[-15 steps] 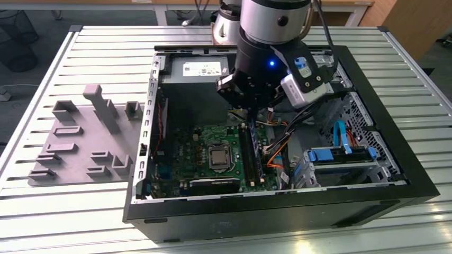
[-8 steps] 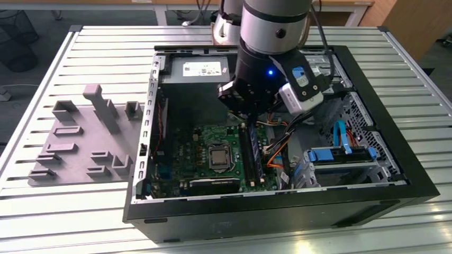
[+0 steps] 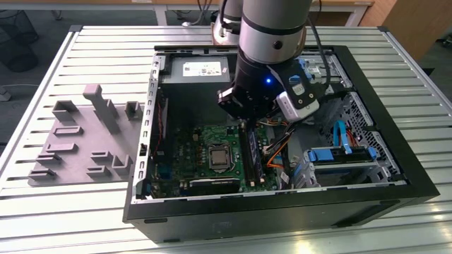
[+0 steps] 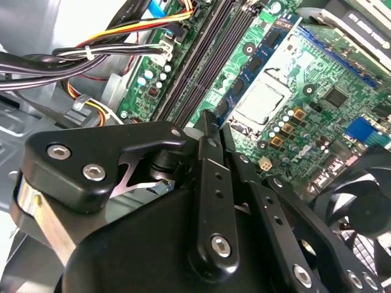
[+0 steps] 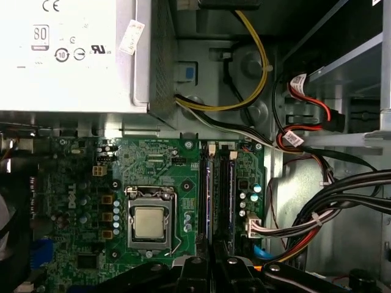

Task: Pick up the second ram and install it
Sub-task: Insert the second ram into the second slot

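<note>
A thin green-blue ram (image 4: pixel 259 58) with a row of black chips is held in my gripper above the memory slots; I cannot tell whether it is the second ram. In the exterior view it is a dark upright strip (image 3: pixel 253 159) above the motherboard (image 3: pixel 190 153). My gripper (image 3: pixel 244 123) hangs inside the open computer case, right over the far end of the memory slots (image 4: pixel 195 61). Its black fingers (image 4: pixel 208 140) are nearly shut with the ram between them. The gripper (image 5: pixel 211 267) and the slots (image 5: pixel 231 195) appear together in the first wrist view.
A grey power supply (image 3: pixel 201 69) fills the case's far end. Bundled cables (image 5: pixel 342 201) and a drive cage with blue parts (image 3: pixel 339 156) crowd the exterior view's right. A black fan (image 4: pixel 360 207) sits near the board. A grey fixture tray (image 3: pixel 84 143) lies outside the case.
</note>
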Tool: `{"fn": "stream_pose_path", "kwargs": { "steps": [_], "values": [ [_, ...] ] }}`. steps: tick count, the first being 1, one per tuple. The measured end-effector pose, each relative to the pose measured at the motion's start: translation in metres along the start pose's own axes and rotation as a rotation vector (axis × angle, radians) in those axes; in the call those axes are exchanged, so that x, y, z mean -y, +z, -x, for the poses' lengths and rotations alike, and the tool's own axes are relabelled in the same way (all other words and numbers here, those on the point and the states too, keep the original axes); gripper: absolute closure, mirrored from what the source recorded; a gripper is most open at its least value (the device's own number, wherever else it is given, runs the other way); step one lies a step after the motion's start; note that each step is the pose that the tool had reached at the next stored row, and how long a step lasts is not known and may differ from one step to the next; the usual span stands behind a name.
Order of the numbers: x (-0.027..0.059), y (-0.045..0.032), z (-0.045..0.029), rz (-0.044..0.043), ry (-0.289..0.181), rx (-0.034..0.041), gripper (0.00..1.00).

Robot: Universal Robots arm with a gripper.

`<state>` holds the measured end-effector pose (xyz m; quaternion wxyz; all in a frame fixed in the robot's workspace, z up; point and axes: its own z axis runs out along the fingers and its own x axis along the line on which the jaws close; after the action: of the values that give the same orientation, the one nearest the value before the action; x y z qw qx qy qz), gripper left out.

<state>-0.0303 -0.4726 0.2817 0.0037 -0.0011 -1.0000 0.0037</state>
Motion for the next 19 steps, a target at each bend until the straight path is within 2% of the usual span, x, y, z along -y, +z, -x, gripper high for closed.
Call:
{"fn": "stream_pose_path", "kwargs": {
  "steps": [8,13,19],
  "values": [
    [-0.0001,0.0145,0.0014,0.0,0.0,0.0001,0.86],
    [-0.0001,0.0162,0.0015,-0.0001,0.0,0.0,0.86],
    [-0.0002,0.0262,0.0055,-0.0001,0.0,0.0,0.86]
  ]
}}
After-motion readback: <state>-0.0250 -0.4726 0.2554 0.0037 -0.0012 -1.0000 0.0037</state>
